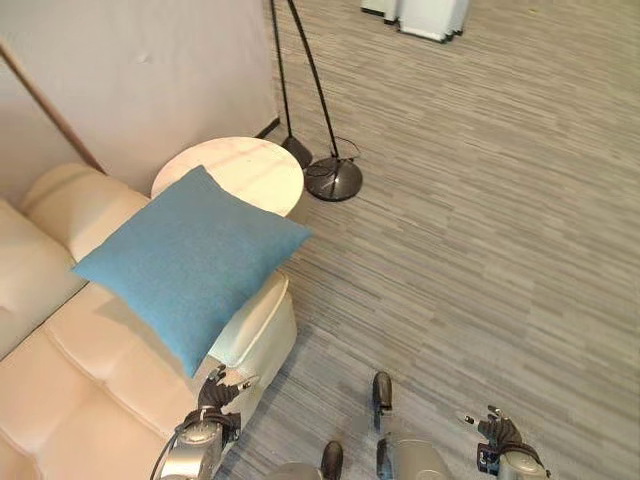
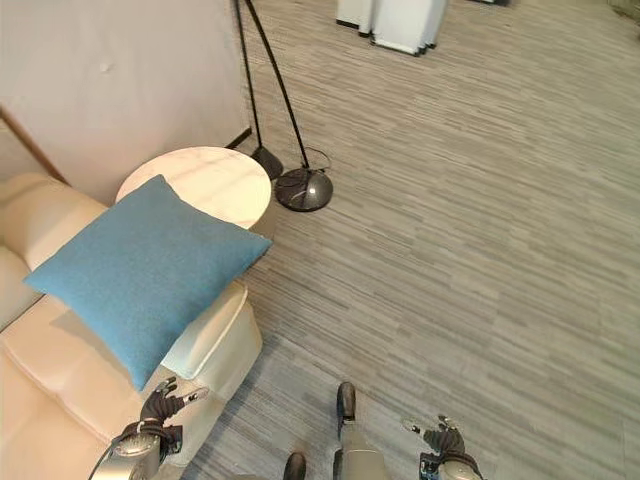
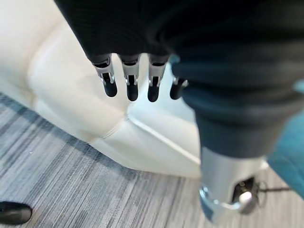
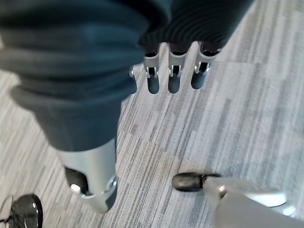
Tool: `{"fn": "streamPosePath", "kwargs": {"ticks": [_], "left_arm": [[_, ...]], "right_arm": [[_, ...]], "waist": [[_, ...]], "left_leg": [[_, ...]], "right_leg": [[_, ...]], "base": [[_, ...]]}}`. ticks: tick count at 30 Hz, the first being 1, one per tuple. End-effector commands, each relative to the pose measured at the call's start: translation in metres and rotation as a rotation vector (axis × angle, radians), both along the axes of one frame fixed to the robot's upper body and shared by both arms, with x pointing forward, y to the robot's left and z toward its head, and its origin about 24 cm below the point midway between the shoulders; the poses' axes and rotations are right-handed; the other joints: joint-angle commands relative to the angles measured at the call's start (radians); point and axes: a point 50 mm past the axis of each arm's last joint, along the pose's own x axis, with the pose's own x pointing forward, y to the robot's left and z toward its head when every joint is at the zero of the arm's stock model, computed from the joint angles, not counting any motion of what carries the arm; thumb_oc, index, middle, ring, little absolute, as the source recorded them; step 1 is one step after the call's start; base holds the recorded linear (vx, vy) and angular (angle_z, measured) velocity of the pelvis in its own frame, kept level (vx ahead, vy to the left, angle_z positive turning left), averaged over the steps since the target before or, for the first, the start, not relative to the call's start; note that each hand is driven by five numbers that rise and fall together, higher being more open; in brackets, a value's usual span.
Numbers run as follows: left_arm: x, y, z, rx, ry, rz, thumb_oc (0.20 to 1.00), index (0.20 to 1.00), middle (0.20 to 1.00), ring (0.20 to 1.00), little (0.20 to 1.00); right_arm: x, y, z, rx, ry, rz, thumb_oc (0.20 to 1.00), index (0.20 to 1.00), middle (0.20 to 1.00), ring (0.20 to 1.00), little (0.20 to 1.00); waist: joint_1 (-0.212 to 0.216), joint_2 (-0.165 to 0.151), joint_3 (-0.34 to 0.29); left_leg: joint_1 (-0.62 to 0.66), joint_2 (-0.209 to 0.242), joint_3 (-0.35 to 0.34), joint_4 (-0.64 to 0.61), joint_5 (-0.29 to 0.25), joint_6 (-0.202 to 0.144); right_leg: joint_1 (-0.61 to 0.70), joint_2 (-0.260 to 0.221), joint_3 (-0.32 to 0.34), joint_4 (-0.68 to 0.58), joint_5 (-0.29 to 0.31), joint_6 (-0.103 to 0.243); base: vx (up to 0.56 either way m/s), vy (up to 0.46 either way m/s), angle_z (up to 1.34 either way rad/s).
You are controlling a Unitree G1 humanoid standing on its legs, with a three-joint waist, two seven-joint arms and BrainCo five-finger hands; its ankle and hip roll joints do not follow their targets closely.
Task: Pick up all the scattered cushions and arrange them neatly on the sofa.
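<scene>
- The two eye views look steeply down from the robot's head; both take in the sofa (image 1: 90, 370) arm, blue cushion (image 1: 190, 262), round table (image 2: 200, 185), floor lamp base (image 1: 333, 179) and floor (image 2: 480, 230).
- The left wrist view looks very closely along the left hand (image 3: 130, 78) toward the sofa corner.
- The right wrist view looks closely past the right hand (image 4: 173, 73) down at the floor.

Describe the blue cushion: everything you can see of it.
The blue cushion is square and plump, with a plain woven-looking fabric in a flat teal-blue and no visible pattern or trim. It lies turned like a diamond on the cream sofa's armrest, one corner overhanging the round side table, the opposite corner reaching toward the sofa's front edge. It looks undamaged and uncreased. Neither hand touches it; the left hand hangs just below its near corner.
</scene>
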Motion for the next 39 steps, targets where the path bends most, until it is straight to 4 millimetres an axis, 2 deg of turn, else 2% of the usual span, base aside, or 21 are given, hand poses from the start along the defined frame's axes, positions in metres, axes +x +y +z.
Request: {"fn": "streamPosePath", "kwargs": {"ticks": [1,5,8,10,11,12,14,15,16,17,18,20,22,24,27,29,31,32,35,36,39], "left_arm": [[0.013,0.006,0.017,0.022,-0.099,-0.015,1.0,1.0,1.0,1.0,1.0],[0.007,0.003,0.009,-0.007,-0.064,0.005,1.0,1.0,1.0,1.0,1.0],[0.006,-0.001,0.006,-0.035,-0.055,0.013,1.0,1.0,1.0,1.0,1.0],[0.008,-0.002,0.007,-0.039,-0.061,0.007,1.0,1.0,1.0,1.0,1.0],[0.012,-0.001,0.009,-0.035,-0.073,0.001,1.0,1.0,1.0,1.0,1.0],[0.012,-0.001,0.009,-0.035,-0.073,0.001,1.0,1.0,1.0,1.0,1.0],[0.015,-0.001,0.01,-0.032,-0.081,-0.008,1.0,1.0,1.0,1.0,1.0],[0.015,0.001,0.01,-0.019,-0.073,-0.009,1.0,1.0,1.0,1.0,1.0],[0.015,0.001,0.01,-0.019,-0.073,-0.009,1.0,1.0,1.0,1.0,1.0],[0.012,0.001,0.008,-0.015,-0.058,-0.011,1.0,1.0,1.0,1.0,1.0],[0.009,0.004,0.006,0.006,-0.039,-0.011,1.0,1.0,1.0,1.0,1.0],[0.001,0.008,0.003,-0.004,-0.02,0.025,1.0,1.0,1.0,1.0,1.0],[-0.004,0.007,-0.001,-0.011,0.0,0.03,1.0,1.0,1.0,1.0,1.0],[-0.007,0.006,-0.004,-0.017,0.02,0.036,1.0,1.0,1.0,1.0,1.0],[-0.008,0.008,-0.005,-0.006,0.03,0.037,1.0,1.0,1.0,1.0,1.0],[-0.007,0.007,-0.005,-0.005,0.034,0.028,1.0,1.0,1.0,1.0,1.0],[-0.004,0.005,-0.004,-0.004,0.023,0.019,1.0,1.0,1.0,1.0,1.0],[0.002,0.003,-0.001,-0.009,0.002,0.015,1.0,1.0,1.0,1.0,1.0],[0.004,0.002,0.0,-0.013,-0.008,0.016,1.0,1.0,1.0,1.0,1.0],[0.005,0.003,0.0,-0.011,-0.006,0.021,1.0,1.0,1.0,1.0,1.0],[0.006,0.005,0.0,-0.009,-0.004,0.035,1.0,1.0,1.0,1.0,1.0]], "right_arm": [[0.016,-0.017,0.014,-0.062,-0.071,0.014,1.0,1.0,1.0,1.0,1.0],[0.014,-0.016,0.013,-0.053,-0.072,0.029,1.0,1.0,1.0,1.0,1.0],[0.02,-0.019,0.018,-0.055,-0.1,0.028,1.0,1.0,1.0,1.0,1.0],[0.021,-0.024,0.021,-0.065,-0.111,0.021,1.0,1.0,1.0,1.0,1.0],[0.02,-0.027,0.02,-0.078,-0.096,0.019,1.0,1.0,1.0,1.0,1.0],[0.02,-0.027,0.02,-0.078,-0.096,0.019,1.0,1.0,1.0,1.0,1.0],[0.018,-0.03,0.019,-0.083,-0.079,0.001,1.0,1.0,1.0,1.0,1.0],[0.015,-0.03,0.017,-0.081,-0.074,-0.015,1.0,1.0,1.0,1.0,1.0],[0.015,-0.03,0.017,-0.081,-0.074,-0.015,1.0,1.0,1.0,1.0,1.0],[0.012,-0.031,0.016,-0.096,-0.059,-0.011,1.0,1.0,1.0,1.0,1.0],[0.015,-0.029,0.017,-0.101,-0.067,0.004,1.0,1.0,1.0,1.0,1.0],[0.017,-0.024,0.017,-0.095,-0.061,0.036,1.0,1.0,1.0,1.0,1.0],[0.016,-0.02,0.015,-0.09,-0.049,0.054,1.0,1.0,1.0,1.0,1.0],[0.016,-0.016,0.012,-0.08,-0.043,0.055,1.0,1.0,1.0,1.0,1.0],[0.016,-0.003,0.009,-0.039,-0.053,0.077,1.0,1.0,1.0,1.0,1.0],[0.017,0.004,0.007,-0.019,-0.055,0.091,1.0,1.0,1.0,1.0,1.0],[0.019,0.009,0.007,-0.012,-0.055,0.099,1.0,1.0,1.0,1.0,1.0],[0.022,0.011,0.007,-0.007,-0.059,0.103,1.0,1.0,1.0,1.0,1.0],[0.021,0.011,0.006,-0.002,-0.056,0.085,1.0,1.0,1.0,1.0,1.0],[0.013,0.007,0.002,-0.015,-0.018,0.059,1.0,1.0,1.0,1.0,1.0],[0.001,0.003,-0.005,-0.031,0.039,0.015,1.0,1.0,1.0,1.0,1.0]], "waist": [[-0.009,-0.001,-0.002],[-0.018,-0.001,-0.032],[-0.01,-0.001,-0.02],[-0.008,-0.005,0.004],[-0.008,-0.013,0.016],[-0.008,-0.013,0.017],[-0.01,-0.018,0.016],[-0.014,-0.017,0.005],[-0.016,-0.018,0.004],[-0.018,-0.011,0.0],[-0.02,-0.009,0.003],[-0.011,-0.011,-0.011],[-0.008,-0.015,-0.023],[-0.011,-0.03,-0.038],[0.0,-0.061,-0.043],[-0.01,-0.066,-0.034],[-0.021,-0.059,-0.023],[-0.025,-0.038,-0.008],[-0.029,-0.023,0.002],[-0.037,-0.021,0.006],[-0.043,-0.019,0.002]], "left_leg": [[0.039,0.069,0.066,-0.019,-0.073,-0.114],[0.055,0.134,-0.011,0.058,-0.102,-0.151],[-0.035,0.132,-0.022,0.255,-0.053,-0.173],[-0.115,0.12,0.047,0.386,-0.04,-0.17],[-0.169,0.142,0.167,0.424,-0.049,-0.156],[-0.169,0.142,0.167,0.427,-0.051,-0.155],[-0.205,0.144,0.251,0.36,-0.086,-0.147],[-0.231,0.134,0.292,0.206,-0.052,-0.145],[-0.229,0.132,0.29,0.198,-0.047,-0.145],[-0.269,0.14,0.312,0.073,0.058,-0.166],[-0.299,0.143,0.381,-0.029,0.097,-0.2],[-0.301,0.162,0.426,-0.029,0.108,-0.204],[-0.293,0.155,0.412,-0.029,0.123,-0.196],[-0.27,0.146,0.422,-0.029,0.128,-0.188],[-0.226,0.129,0.423,-0.029,0.093,-0.152],[-0.175,0.106,0.415,-0.029,0.042,-0.113],[-0.145,0.103,0.405,-0.029,0.017,-0.102],[-0.145,0.122,0.405,-0.029,0.023,-0.103],[-0.137,0.134,0.396,-0.029,0.024,-0.109],[-0.125,0.132,0.379,-0.029,0.023,-0.113],[-0.126,0.132,0.366,-0.029,0.021,-0.116]], "right_leg": [[0.055,0.004,0.03,0.024,0.024,0.02],[0.081,0.037,0.015,0.106,-0.038,-0.027],[0.127,0.038,-0.047,0.116,-0.079,-0.053],[0.167,0.027,-0.092,0.108,-0.097,-0.063],[0.207,0.022,-0.14,0.094,-0.123,-0.075],[0.208,0.023,-0.14,0.094,-0.124,-0.075],[0.237,0.015,-0.183,0.073,-0.141,-0.077],[0.259,0.018,-0.239,0.05,-0.158,-0.076],[0.259,0.016,-0.24,0.05,-0.159,-0.076],[0.281,0.026,-0.28,0.041,-0.173,-0.083],[0.321,0.037,-0.301,0.027,-0.19,-0.082],[0.362,0.044,-0.313,0.019,-0.205,-0.075],[0.381,0.037,-0.32,0.02,-0.214,-0.067],[0.396,0.021,-0.317,0.057,-0.244,-0.068],[0.358,-0.03,-0.313,0.245,-0.266,-0.038],[0.274,-0.091,-0.299,0.462,-0.202,-0.004],[0.222,-0.096,-0.255,0.524,-0.179,-0.006],[0.168,-0.067,-0.225,0.466,-0.195,-0.03],[0.146,-0.04,-0.188,0.367,-0.202,-0.036],[0.15,-0.019,-0.124,0.236,-0.173,-0.029],[0.137,-0.01,-0.058,0.15,-0.136,-0.022]], "base": [[0.59,-0.42,1.27],[0.42,-0.376,1.28],[0.28,-0.316,0.95],[0.15,-0.235,0.69],[0.11,-0.187,0.65],[0.12,-0.192,0.83],[0.16,-0.144,0.87],[0.18,-0.129,1.34],[0.28,-0.108,1.32],[0.39,0.022,0.9],[0.45,0.052,0.4],[0.44,0.155,0.69],[0.35,0.151,0.13],[0.44,0.187,-0.01],[0.38,0.217,0.07],[0.32,0.276,0.2],[0.15,0.133,0.48],[0.04,0.046,0.82],[0.1,-0.018,0.52],[0.13,-0.05,0.26],[0.1,-0.078,0.41]]}}
